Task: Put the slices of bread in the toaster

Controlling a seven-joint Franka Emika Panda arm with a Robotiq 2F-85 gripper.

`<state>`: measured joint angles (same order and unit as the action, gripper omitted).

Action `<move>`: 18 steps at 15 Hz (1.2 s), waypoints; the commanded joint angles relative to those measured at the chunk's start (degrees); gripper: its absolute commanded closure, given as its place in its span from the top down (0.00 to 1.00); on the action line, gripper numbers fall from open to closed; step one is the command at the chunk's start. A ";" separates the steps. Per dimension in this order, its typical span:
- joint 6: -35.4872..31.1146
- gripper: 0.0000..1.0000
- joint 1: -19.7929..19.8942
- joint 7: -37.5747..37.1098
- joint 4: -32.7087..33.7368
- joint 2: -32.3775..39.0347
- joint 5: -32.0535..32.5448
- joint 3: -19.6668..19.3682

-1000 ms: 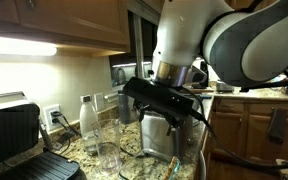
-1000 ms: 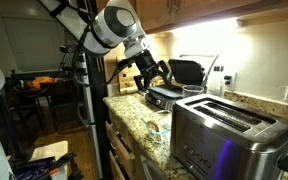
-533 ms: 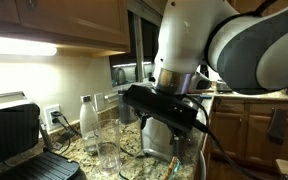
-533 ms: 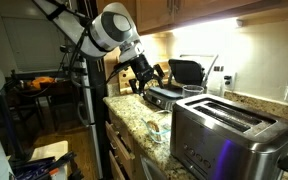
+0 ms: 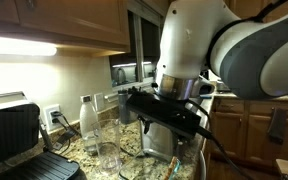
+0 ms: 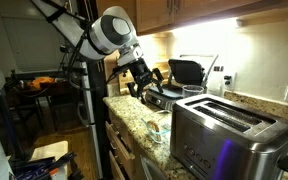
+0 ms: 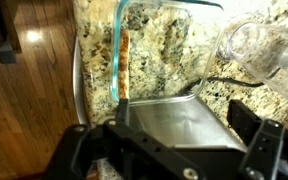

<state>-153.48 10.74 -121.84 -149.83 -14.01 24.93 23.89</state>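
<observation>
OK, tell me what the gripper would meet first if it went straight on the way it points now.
Most likely the flat silver surface seen between the open jaws of the gripper, apparently close to the clear glass container; depth is unclear.

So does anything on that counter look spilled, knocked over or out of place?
Nothing stands out. The toaster and clear bottle stand upright on the counter, and no spill shows. The fingers are open, holding nothing.

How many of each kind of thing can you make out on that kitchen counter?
Toaster: 1
Contact grill: 1
Clear bottle: 1
Clear glass container: 1
Total: 4
</observation>
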 commanded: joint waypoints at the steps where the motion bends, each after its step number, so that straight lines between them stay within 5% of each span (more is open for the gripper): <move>1: -0.58 1.00 0.71 -2.77 -1.24 -0.09 0.93 0.64; 18: -2.57 1.00 1.07 -4.31 -2.87 4.68 0.46 -0.10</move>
<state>-153.79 11.19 -123.87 -150.80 -9.27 24.90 23.88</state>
